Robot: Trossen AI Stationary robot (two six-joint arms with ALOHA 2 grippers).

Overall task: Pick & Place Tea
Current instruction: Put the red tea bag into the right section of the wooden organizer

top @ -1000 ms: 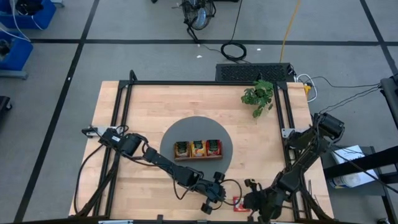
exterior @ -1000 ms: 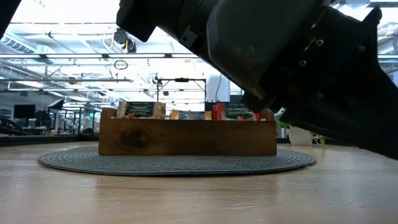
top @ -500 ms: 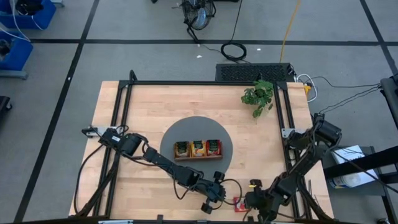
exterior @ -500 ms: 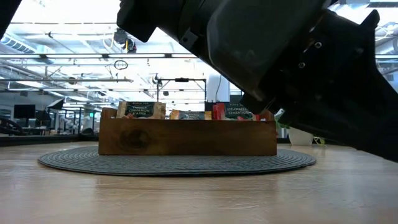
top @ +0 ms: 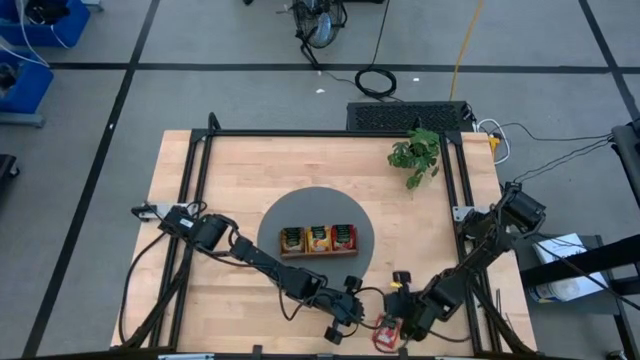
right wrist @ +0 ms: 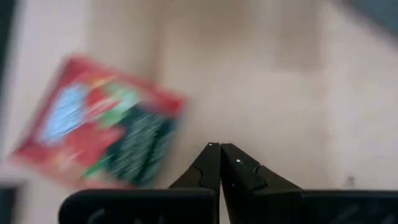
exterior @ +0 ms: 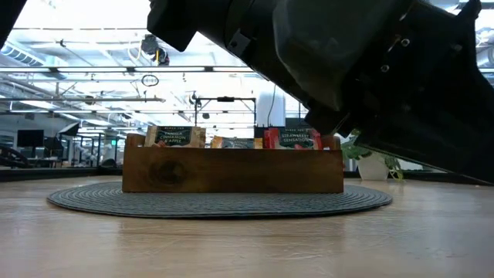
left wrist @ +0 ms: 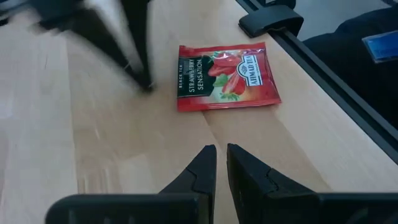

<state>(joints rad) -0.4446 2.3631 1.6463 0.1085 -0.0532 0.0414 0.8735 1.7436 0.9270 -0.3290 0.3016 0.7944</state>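
Down at the near edge of the desk (top: 250, 170), well in front of the wooden tray (top: 319, 240), a loose red tea sachet (left wrist: 225, 76) lies flat on the bare wood, label up, reading strawberry. The left claw (left wrist: 221, 163) sits low just short of that sachet, fingers drawn nearly together with only a thin slit between them and nothing in their grip. From above, the left claw shows just to the left of the sachet, with its arm stretching back past the tray's left side. The right claw (right wrist: 220, 163) hovers over the same sachet, which shows blurred just beside its fingertips; the fingers are pressed together and hold nothing. In the high view the right claw sits directly at the sachet's right edge, so both claws crowd that one red square near the desk's front rail.

Back at the tray, which rests on a round grey mat (top: 290, 210) in the middle of the desk, three groups of sachets stand upright in its compartments: a tan-and-green one on the left (exterior: 170, 137), orange in the middle (exterior: 235, 142), red on the right (exterior: 297, 138). A small potted plant (top: 416, 153) stands well behind the tray, towards the far right corner.
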